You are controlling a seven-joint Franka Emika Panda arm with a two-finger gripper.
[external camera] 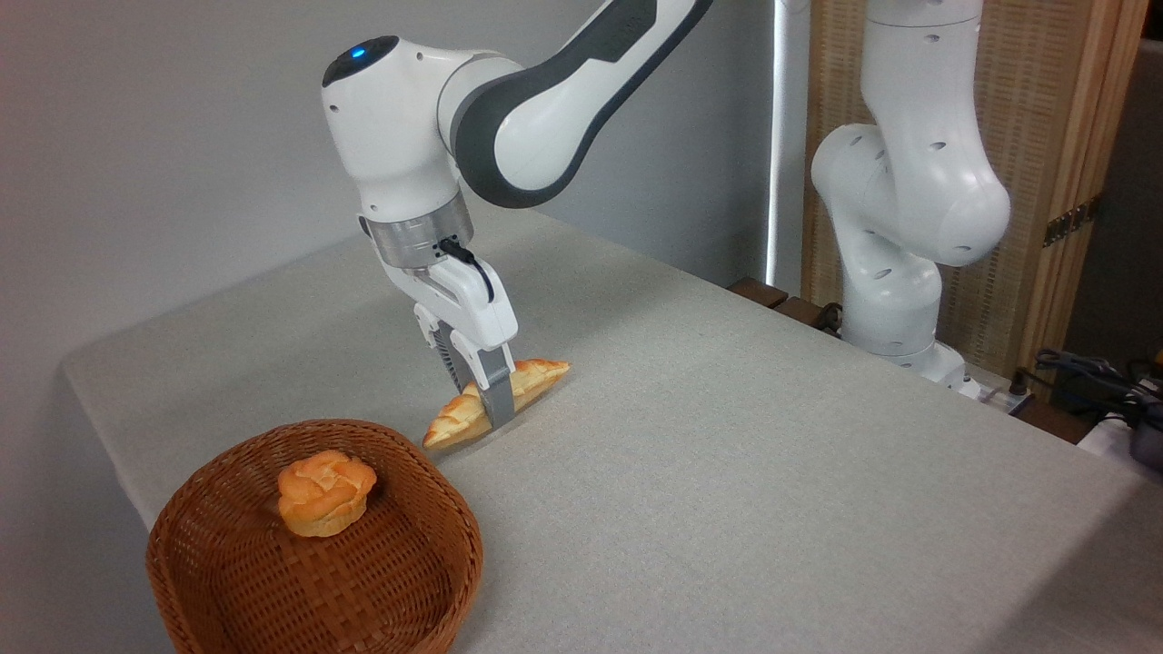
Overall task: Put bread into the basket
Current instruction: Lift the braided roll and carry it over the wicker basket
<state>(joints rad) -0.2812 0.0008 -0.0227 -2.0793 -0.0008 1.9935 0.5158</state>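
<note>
Clamping my pincer (488, 404) across the middle of the bread (495, 403) keeps the loaf balanced for carrying to the basket (427, 481) nearby.

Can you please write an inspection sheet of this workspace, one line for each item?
Surface: grey table, covered with cloth.
Job's things: long loaf on the table, outside the basket; basket at front left.
Clutter: a round bun lies in the basket.
Grippers: pincer down at the loaf's middle, fingers on both sides; loaf not clearly lifted.
Cables: black cable at the wrist; cables at far right.
Surroundings: grey wall, wooden screen behind the arm's base.
</note>
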